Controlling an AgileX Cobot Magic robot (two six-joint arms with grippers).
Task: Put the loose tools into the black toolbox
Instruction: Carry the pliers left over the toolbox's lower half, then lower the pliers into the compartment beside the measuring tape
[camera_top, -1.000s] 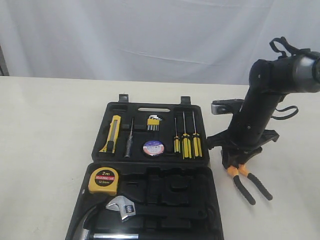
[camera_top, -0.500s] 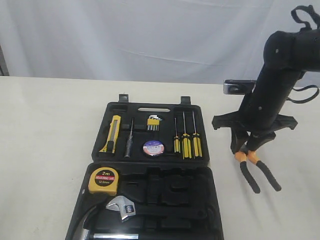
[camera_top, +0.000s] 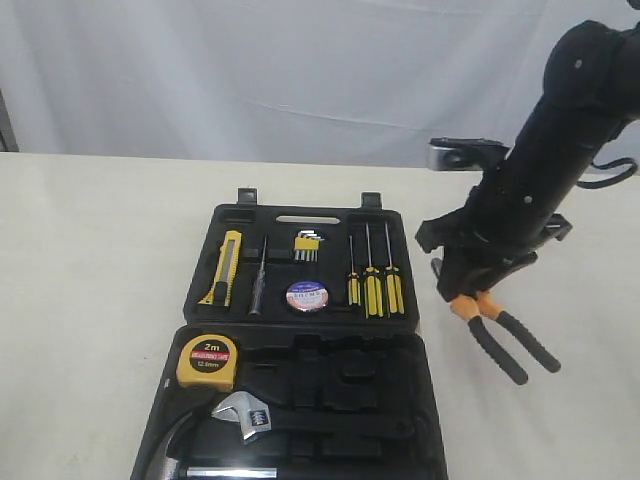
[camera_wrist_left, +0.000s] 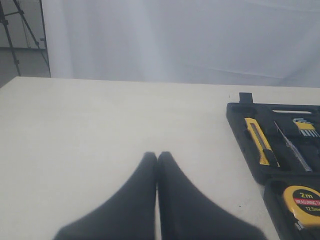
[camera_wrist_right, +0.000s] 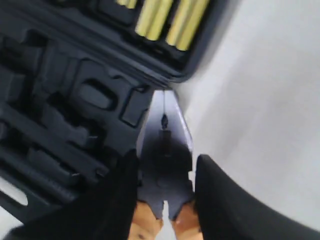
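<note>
The black toolbox (camera_top: 300, 212) lies open on the table. In its slots sit the yellow tape measure (camera_top: 208, 360), the yellow-and-black utility knife (camera_top: 225, 266) and the small tape roll (camera_top: 307, 296). My right gripper (camera_top: 470, 285) hangs just right of the box, shut on the metal head of the orange-and-black pliers (camera_top: 505, 345), whose handles dangle above the table. In the right wrist view the pliers (camera_wrist_right: 165, 135) sit between the fingers of the right gripper (camera_wrist_right: 166, 159), beside the toolbox (camera_wrist_right: 75, 100) edge. My left gripper (camera_wrist_left: 157, 156) is shut and empty over bare table, left of the toolbox (camera_wrist_left: 235, 115).
Yellow-handled screwdrivers (camera_top: 372, 285), hex keys (camera_top: 307, 243) and a thin dark probe (camera_top: 257, 280) fill the lid tray. A silver wrench (camera_top: 245, 413) and a hammer (camera_top: 175, 455) lie in the near half. A white curtain backs the table.
My right arm has lifted with the pliers, swinging right and then back toward the toolbox. The grip is unchanged. Tools in the box have not moved.
</note>
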